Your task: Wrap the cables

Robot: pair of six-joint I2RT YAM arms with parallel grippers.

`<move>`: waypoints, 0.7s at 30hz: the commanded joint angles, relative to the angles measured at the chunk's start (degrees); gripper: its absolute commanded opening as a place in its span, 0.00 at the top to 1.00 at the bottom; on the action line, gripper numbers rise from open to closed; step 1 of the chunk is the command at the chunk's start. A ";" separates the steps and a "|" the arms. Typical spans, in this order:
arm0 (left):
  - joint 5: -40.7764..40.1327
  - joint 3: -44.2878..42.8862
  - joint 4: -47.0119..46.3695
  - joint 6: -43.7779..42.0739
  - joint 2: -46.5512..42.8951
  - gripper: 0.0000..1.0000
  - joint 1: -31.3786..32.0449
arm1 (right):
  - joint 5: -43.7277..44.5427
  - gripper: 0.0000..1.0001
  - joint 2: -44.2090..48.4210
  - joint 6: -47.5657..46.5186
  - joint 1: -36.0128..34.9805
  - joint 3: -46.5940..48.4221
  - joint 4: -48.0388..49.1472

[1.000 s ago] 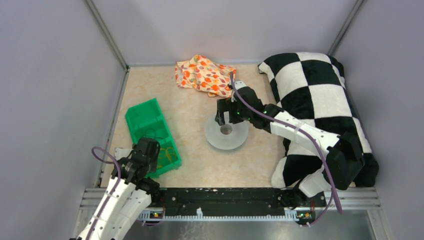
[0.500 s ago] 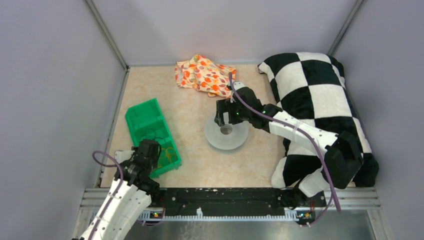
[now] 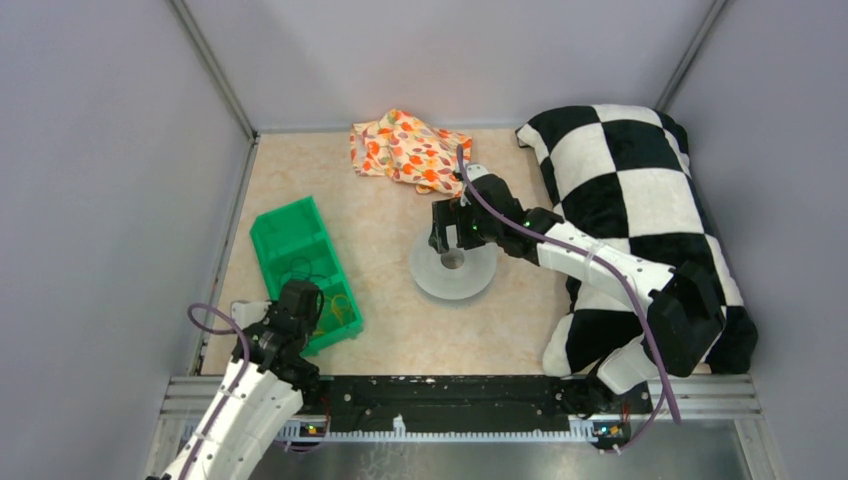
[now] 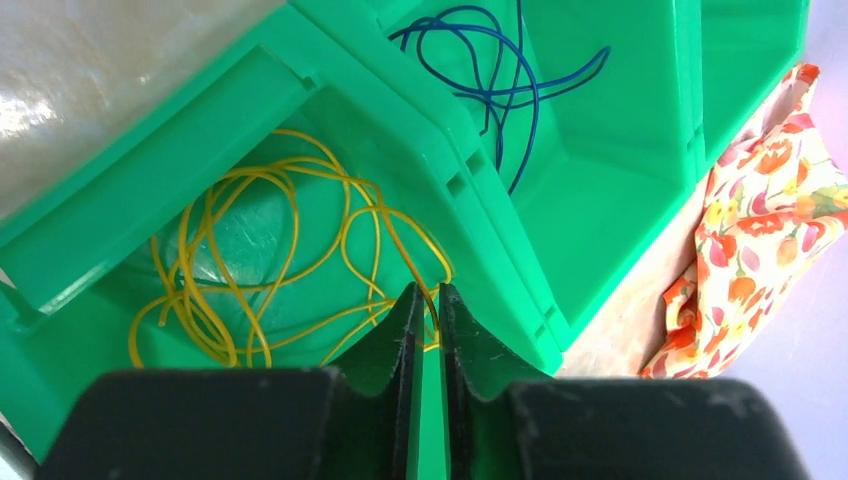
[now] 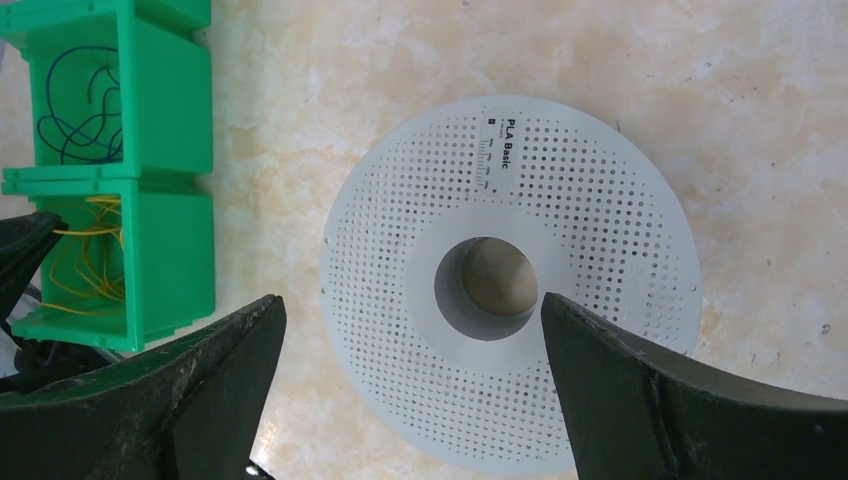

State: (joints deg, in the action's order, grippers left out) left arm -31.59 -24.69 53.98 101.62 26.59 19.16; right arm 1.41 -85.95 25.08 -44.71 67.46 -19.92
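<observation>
The yellow cables (image 4: 262, 290) lie as a loose tangle in the near compartment of the green bin (image 3: 290, 235), and show as thin loops (image 3: 338, 308) in the top view. My left gripper (image 4: 425, 290) is down in that compartment, its jaws drawn almost together with one yellow strand caught between the tips. The grey perforated spool (image 5: 560, 200) lies flat on the table (image 3: 452, 270). My right gripper (image 5: 408, 300) hovers just above it, wide open, one finger on each side of the centre hole, holding nothing.
A blue cable (image 4: 500, 70) is coiled in the bin's middle compartment. A flower-print cloth (image 3: 405, 150) lies at the back. A black-and-white checked pillow (image 3: 630, 200) fills the right side, under the right arm. Grey walls enclose the table.
The left gripper's jaws have closed from part-open to nearly together around a yellow strand, and the arm has shifted slightly toward the bin's near end. The right arm has not moved.
</observation>
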 commanded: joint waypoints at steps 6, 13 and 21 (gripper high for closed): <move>-6.72 -7.63 0.07 -8.66 1.70 1.00 -0.26 | -0.55 0.01 0.43 -0.38 0.07 -0.11 1.37; -5.03 -18.89 -5.08 -30.50 6.89 1.00 -0.26 | 0.00 0.01 1.03 -0.29 0.13 0.19 1.31; 5.80 -32.22 -19.42 -58.16 13.46 1.00 -0.26 | 0.23 0.01 4.11 -1.77 0.15 3.75 0.68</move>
State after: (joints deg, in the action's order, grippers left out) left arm -31.48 -50.13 45.56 62.13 37.91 19.16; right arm 1.45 -85.84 24.73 -44.71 67.53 -20.14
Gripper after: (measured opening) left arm 0.008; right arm 0.985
